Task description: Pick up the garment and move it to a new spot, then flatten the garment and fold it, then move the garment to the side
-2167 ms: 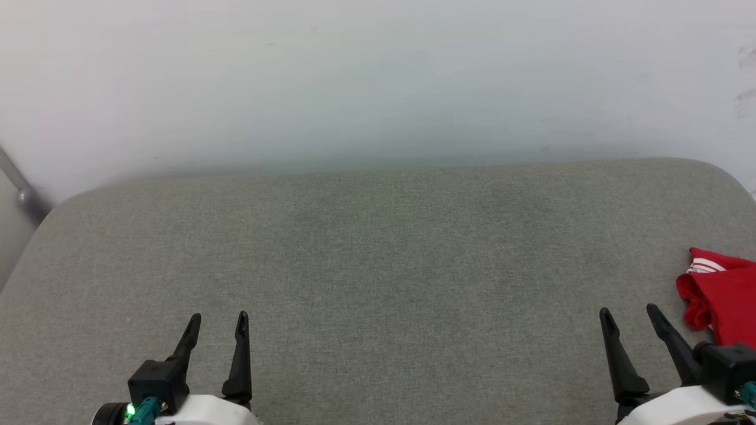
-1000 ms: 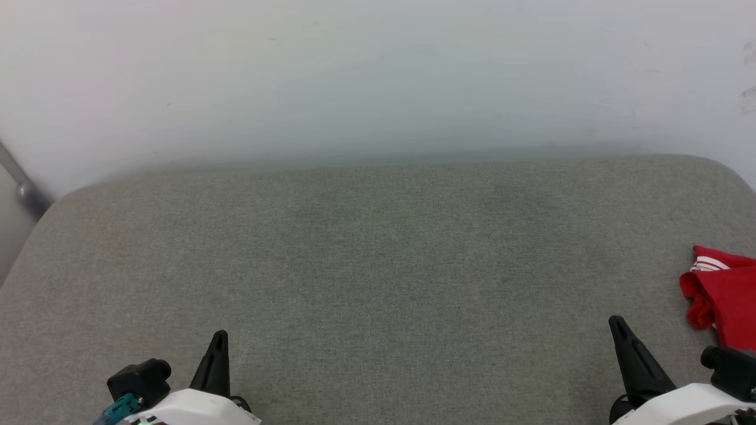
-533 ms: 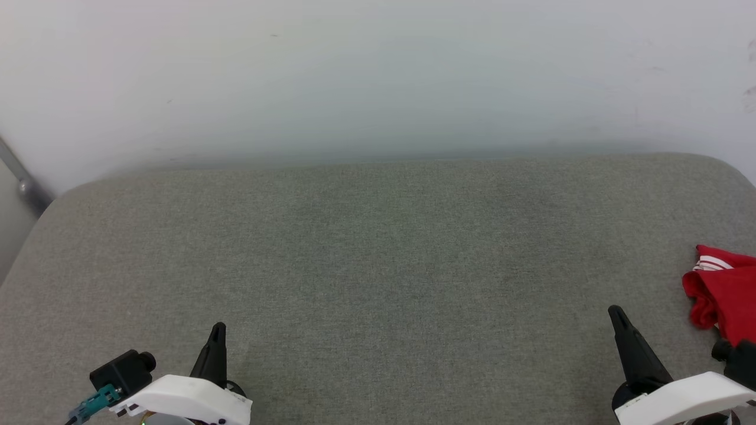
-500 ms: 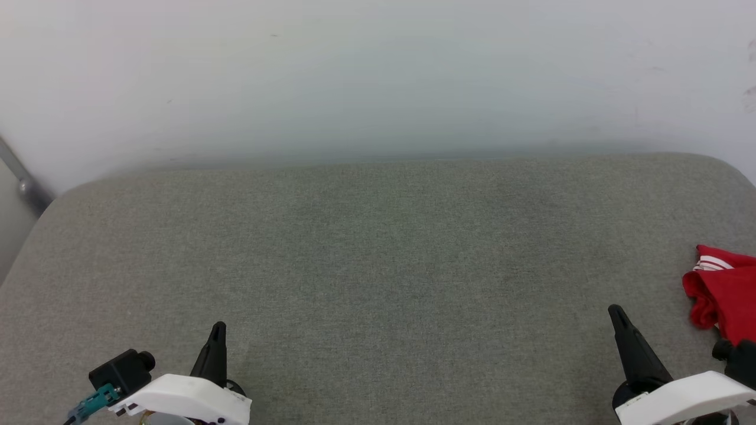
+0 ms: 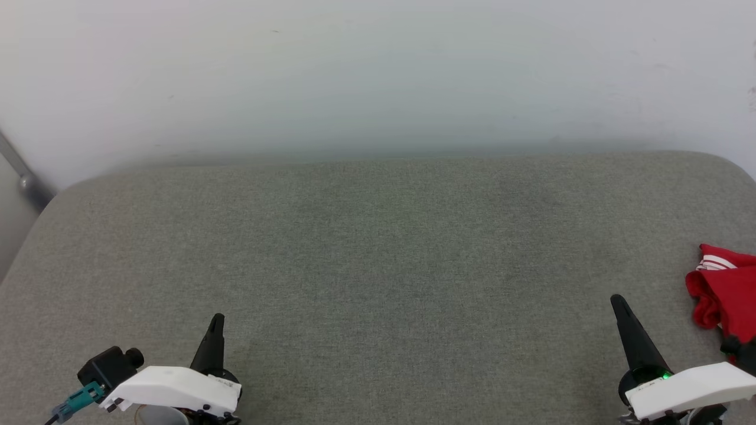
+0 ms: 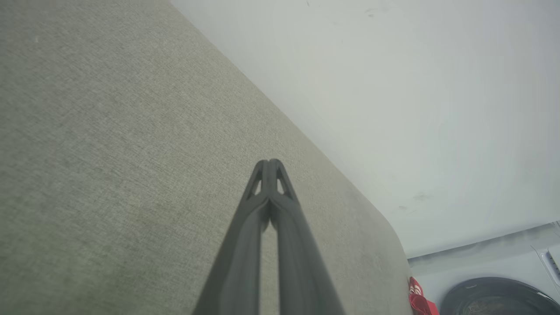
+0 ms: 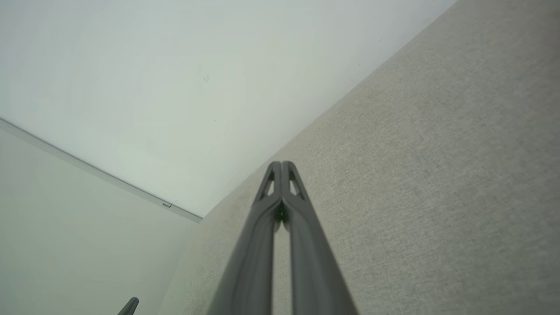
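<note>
Red garment (image 5: 723, 289) — one, at grey surface (image 5: 378, 265) edge; left tool (image 6: 270, 162), right tool (image 7: 282, 164) — both closed.

A grey fabric-covered table top carries the garment (image 5: 729, 295) (bunched, right edge).

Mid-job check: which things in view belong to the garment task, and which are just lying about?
Part of the job:
- red garment, at the head view's right edge
- left gripper, shut and empty
- right gripper, shut and empty

Not part of it:
- grey table top
- white wall
- metal bar
- dark round object, unclear what it is
</note>
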### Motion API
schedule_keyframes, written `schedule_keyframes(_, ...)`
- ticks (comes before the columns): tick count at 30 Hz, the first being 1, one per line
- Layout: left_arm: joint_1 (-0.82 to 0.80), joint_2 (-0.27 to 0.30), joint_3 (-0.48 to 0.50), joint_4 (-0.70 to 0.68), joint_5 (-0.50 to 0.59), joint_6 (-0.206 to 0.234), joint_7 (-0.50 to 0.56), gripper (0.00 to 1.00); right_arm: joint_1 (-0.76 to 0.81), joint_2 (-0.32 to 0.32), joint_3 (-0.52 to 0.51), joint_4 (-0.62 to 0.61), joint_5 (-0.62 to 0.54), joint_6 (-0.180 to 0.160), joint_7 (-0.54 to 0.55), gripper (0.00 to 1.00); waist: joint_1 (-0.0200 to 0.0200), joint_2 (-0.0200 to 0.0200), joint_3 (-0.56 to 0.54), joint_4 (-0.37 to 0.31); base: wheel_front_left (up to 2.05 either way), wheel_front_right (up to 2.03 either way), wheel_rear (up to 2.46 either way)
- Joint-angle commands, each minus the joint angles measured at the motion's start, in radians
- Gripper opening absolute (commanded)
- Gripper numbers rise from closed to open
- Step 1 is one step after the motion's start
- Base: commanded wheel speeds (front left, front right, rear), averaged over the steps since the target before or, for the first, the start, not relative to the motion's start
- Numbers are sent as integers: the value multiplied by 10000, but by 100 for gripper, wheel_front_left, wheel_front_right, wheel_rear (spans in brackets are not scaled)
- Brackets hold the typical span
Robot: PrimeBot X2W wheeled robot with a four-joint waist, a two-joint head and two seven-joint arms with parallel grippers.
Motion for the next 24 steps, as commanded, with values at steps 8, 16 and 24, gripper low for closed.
schedule_keyframes(8, -354, -188, 439, 11, -852, -333, 285, 0, -463, -75, -62, 194, 1159, 0, -34, 0, -1, 0, 42, 25, 0, 0, 0)
schedule_keyframes(16, -432, -383, 741, 97, -1526, -559, 522, 0, -641, -72, -99, 439, 2062, -1, -24, 0, -1, 0, 82, 48, 0, 0, 0)
schedule_keyframes(24, -519, -557, 1024, 178, -2149, -791, 725, 0, -807, -66, -138, 666, 2898, -1, -9, 0, -1, 0, 122, 71, 0, 0, 0)
